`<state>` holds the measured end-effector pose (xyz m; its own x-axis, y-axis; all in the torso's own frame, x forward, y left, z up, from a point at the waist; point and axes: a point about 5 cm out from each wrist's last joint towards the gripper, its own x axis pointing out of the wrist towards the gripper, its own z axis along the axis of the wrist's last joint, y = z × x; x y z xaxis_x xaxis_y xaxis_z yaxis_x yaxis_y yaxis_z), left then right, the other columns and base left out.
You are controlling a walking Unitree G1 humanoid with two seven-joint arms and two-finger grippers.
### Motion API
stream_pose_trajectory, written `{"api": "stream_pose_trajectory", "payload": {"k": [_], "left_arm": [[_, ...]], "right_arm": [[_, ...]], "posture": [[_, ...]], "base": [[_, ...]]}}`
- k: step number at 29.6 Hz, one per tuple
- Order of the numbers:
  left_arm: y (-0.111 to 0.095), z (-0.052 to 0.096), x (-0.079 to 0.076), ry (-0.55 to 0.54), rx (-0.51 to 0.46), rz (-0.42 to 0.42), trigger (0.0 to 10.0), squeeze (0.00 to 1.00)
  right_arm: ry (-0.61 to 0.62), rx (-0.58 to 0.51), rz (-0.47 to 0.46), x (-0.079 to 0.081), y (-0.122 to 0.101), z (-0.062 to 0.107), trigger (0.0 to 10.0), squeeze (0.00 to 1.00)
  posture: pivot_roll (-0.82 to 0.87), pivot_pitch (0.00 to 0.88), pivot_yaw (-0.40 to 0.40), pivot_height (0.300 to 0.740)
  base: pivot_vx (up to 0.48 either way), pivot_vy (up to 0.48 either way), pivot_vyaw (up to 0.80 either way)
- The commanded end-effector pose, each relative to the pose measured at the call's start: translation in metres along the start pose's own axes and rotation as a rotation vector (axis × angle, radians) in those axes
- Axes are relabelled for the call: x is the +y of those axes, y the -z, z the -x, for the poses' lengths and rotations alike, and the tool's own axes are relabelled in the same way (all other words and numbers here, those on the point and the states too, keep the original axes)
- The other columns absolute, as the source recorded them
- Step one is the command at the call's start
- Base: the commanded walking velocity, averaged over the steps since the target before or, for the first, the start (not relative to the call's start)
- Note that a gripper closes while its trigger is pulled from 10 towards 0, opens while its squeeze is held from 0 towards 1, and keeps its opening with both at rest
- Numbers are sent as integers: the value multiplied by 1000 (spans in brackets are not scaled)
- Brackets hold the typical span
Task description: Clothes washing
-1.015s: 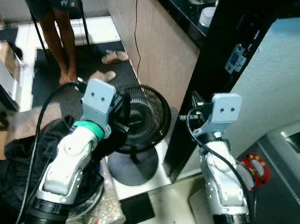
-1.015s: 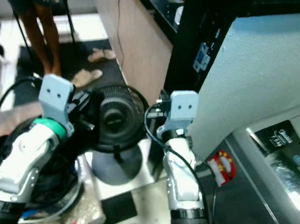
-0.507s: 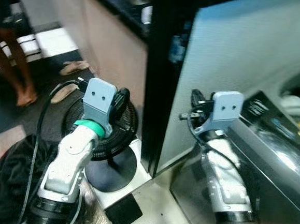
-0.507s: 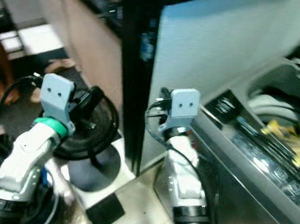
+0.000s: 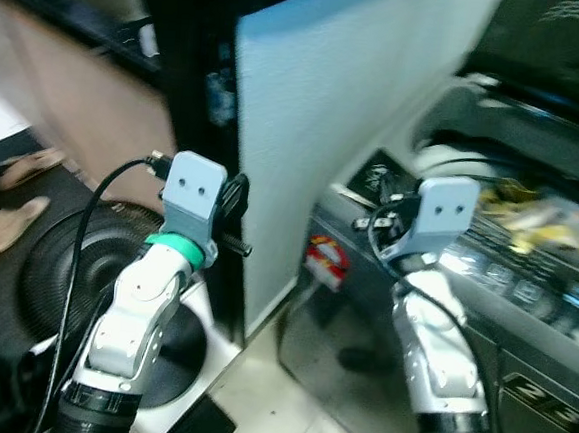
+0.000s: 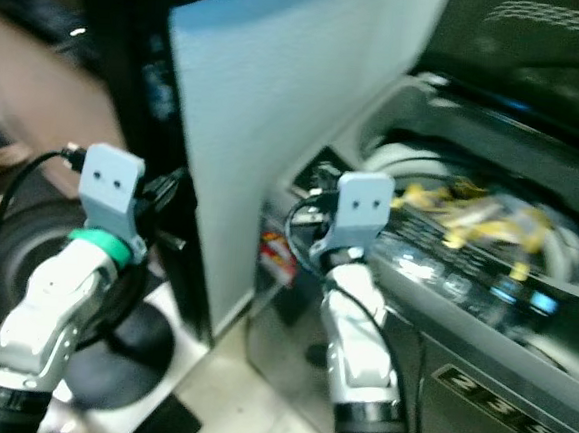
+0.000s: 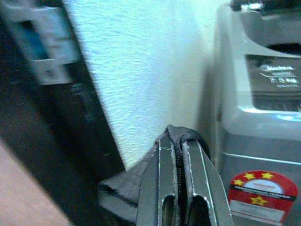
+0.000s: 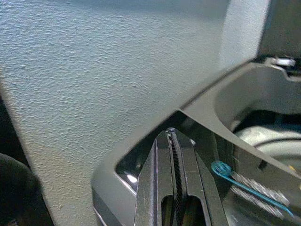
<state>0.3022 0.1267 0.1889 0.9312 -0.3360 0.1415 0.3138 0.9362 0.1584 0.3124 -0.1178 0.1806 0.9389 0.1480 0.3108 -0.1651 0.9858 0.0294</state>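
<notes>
A grey top-loading washing machine (image 5: 382,314) stands at the right with its lid up, its pale drum rim (image 5: 452,162) showing. Yellow blurred items (image 6: 471,206) lie across its top. My left gripper (image 7: 178,136) is shut on a piece of dark grey cloth (image 7: 117,197), held up in front of the white textured wall panel (image 5: 329,99), left of the machine. My right gripper (image 8: 172,134) is shut with nothing in it, raised over the machine's near left corner (image 8: 117,174). Both arms are bent upward, wrists at about the same height.
A black floor fan (image 5: 60,264) lies low at the left, with two slippers (image 5: 13,223) on the dark mat beyond it. A red round sticker (image 7: 262,190) marks the machine's front. A black upright frame (image 5: 185,78) stands between the counter and the white panel.
The whole view has swung to the right: the person's legs have left the picture, the laundry pile has mostly left it, and more of the washing machine has come in. Both arms keep their raised pose.
</notes>
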Motion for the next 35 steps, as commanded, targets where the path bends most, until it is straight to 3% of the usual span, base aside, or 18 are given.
{"api": "stream_pose_trajectory", "payload": {"k": [1, 6, 13, 15, 17, 19, 20, 22, 24, 25, 26, 28, 29, 31, 33, 34, 35], "left_arm": [[-1, 0, -2, 9, -4, 3, 10000, 0], [-3, -1, -1, 10, -12, -2, 10000, 0], [-29, -5, 3, -1, -122, -49, 10000, 0], [-33, -6, 4, -4, -135, -50, 10000, 0], [-58, -11, 9, -24, -224, -86, 10000, 0], [-75, -14, 12, -40, -290, -117, 10000, 0], [-91, -15, 17, -62, -354, -202, 10000, 0], [-91, -15, 17, -62, -354, -202, 10000, 0], [-114, -16, 23, -100, -450, -366, 10000, 0], [-114, -16, 23, -100, -450, -366, 10000, 0], [-126, -16, 28, -125, -509, -501, 10000, 0], [-126, -16, 28, -125, -509, -501, 10000, 0], [-134, -16, 33, -155, -548, -581, 10000, 0], [-142, -17, 39, -189, -570, -607, 10000, 0], [-142, -17, 39, -189, -570, -607, 10000, 0], [-147, -19, 43, -217, -574, -550, 10000, 0], [-147, -19, 43, -217, -574, -550, 10000, 0]], "right_arm": [[5, -13, -9, -1, -2, 0, 10000, 0], [12, -60, -37, 0, -11, -2, 10000, 0], [-24, -305, -134, 9, -75, -17, 10000, 0], [-30, -334, -145, 11, -82, -18, 10000, 0], [-53, -439, -166, 15, -112, -25, 10000, 0], [-67, -490, -171, 17, -127, -28, 10000, 0], [-71, -502, -173, 18, -131, -29, 10000, 0], [-71, -502, -173, 18, -131, -29, 10000, 0], [-74, -510, -176, 17, -133, -30, 10000, 0], [-74, -510, -176, 17, -133, -30, 10000, 0], [-75, -512, -178, 18, -134, -30, 10000, 0], [-75, -512, -178, 18, -134, -30, 10000, 0], [-76, -512, -181, 18, -134, -30, 10000, 0], [-84, -510, -167, 20, -134, -30, 10000, 0], [-84, -510, -167, 20, -134, -30, 10000, 0], [-91, -498, -156, 21, -132, -30, 10000, 0], [-91, -498, -156, 21, -132, -30, 10000, 0]], "posture": [[-39, 0, 68, 740], [-38, 0, 71, 740], [-35, 0, 77, 740], [-36, 0, 78, 740], [-35, 0, 76, 740], [-33, 0, 76, 740], [-28, 0, 72, 740], [-28, 0, 72, 740], [-22, 0, 70, 740], [-22, 0, 70, 740], [-26, 0, 73, 740], [-26, 0, 73, 740], [-26, 0, 73, 740], [-31, 0, 75, 740], [-31, 0, 75, 740], [-31, 0, 73, 740], [-31, 0, 73, 740]], "base": [[0, 0, -800], [0, 0, -800], [0, 0, -800], [0, 0, -800], [0, 0, -800], [0, 0, -800], [0, 0, -800], [0, 0, -800], [0, 0, -800], [0, 0, -800], [0, 0, -800], [0, 0, -800], [0, 0, -800], [0, 0, -800], [0, 0, -800], [0, 0, -800], [0, 0, -800]]}}
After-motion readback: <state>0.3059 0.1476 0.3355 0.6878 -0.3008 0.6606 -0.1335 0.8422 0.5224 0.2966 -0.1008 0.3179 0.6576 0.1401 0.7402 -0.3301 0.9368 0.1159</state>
